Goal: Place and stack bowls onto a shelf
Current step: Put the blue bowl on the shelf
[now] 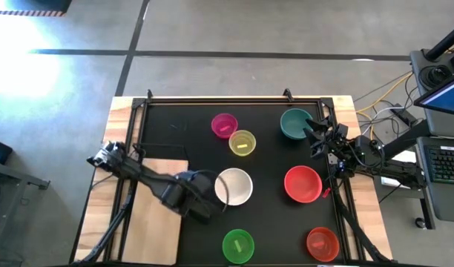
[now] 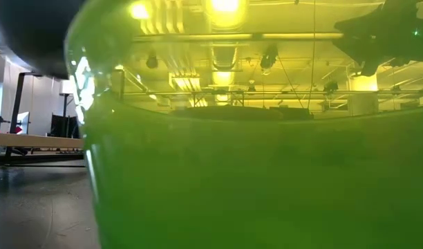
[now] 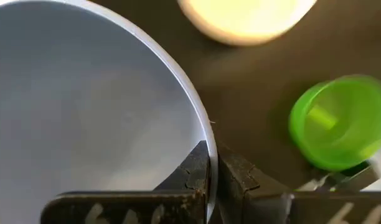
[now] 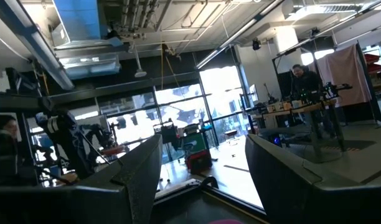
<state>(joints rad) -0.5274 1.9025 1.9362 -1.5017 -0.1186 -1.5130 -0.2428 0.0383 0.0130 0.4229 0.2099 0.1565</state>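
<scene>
1. A robotics lab or workshop with a polished grey concrete floor.
2. Exposed ceiling ducts and pipes overhead.
3. Other dark robot arm rigs on metal-framed stands.
4. An open laptop computer beside the light wooden bench.

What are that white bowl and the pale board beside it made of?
The white bowl looks like thin, smooth plastic: its wall is even, with a soft sheen and a fine rim. The board appears to be light unfinished wood, matte with faint grain, though laminate cannot be ruled out.
</scene>
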